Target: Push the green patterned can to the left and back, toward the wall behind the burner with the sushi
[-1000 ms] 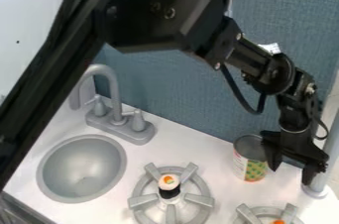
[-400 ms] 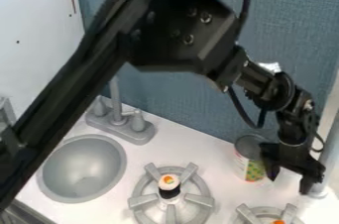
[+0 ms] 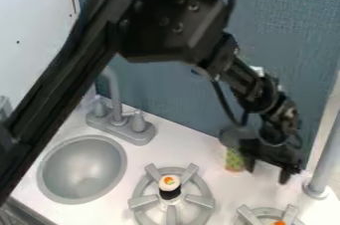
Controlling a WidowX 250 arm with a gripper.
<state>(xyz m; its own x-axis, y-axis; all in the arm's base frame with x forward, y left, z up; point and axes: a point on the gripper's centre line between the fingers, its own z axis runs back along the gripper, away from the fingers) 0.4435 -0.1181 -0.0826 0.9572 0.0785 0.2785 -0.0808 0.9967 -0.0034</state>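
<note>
Blue-gray panel (image 3: pixel 292 35) stood behind white counter (image 3: pixel 199 149) in toy kitchen. Black robot arm (image 3: pixel 76 64) arched across. Round gray sink (image 3: pixel 83 169) sat at left below gray faucet (image 3: pixel 114 89), gray stove burner (image 3: pixel 199 200) to its right. Black gripper (image 3: pixel 268 170) hung over counter's right side, fingers (image 3: pixel 286 175) parted wide. Tin can (image 3: pixel 233 159) was at gripper, partly hidden; whether held unclear.

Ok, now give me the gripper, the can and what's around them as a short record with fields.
Gripper: black gripper, low over the counter, fingers apart
Between fingers: unclear
Nearest thing: can, upright, partly hidden; whether held unclear
Washing area: round grey sink, grey faucet
Burners: one with a white-and-black piece at its centre; another, cut off
</note>
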